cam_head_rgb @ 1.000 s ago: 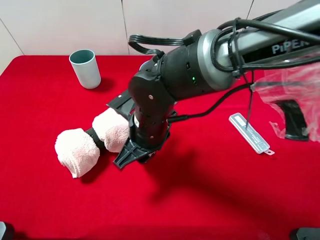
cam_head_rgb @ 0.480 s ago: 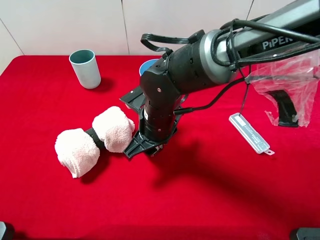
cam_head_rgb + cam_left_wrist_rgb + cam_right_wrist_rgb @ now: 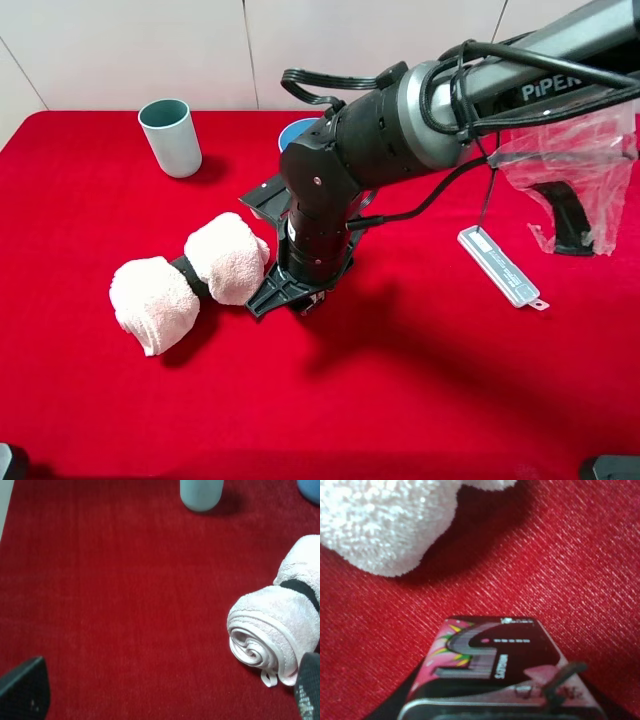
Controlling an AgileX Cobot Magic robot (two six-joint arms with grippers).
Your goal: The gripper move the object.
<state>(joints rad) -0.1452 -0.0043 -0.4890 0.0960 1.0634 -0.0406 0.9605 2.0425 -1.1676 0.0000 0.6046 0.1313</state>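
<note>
1. The right hand (image 3: 285,297) is positioned low at the counter (image 3: 420,400). Its fingers are hidden under the arm in the high view. It is partly open, most likely gripping the tin.
2. The tin (image 3: 490,675) is seen at the right hand, patterned face toward the camera. The towel roll (image 3: 190,275) lies just beside the hand.
3. The left hand (image 3: 165,695) is spread wide, with nothing held.
4. Risk, as judged: if the tin is caught only shallowly on its smooth sides, it could be twisted or dropped during a lift.
5. Risk, as judged: if the hand is swept toward the towel roll, the roll could be snagged and dragged along.
</note>
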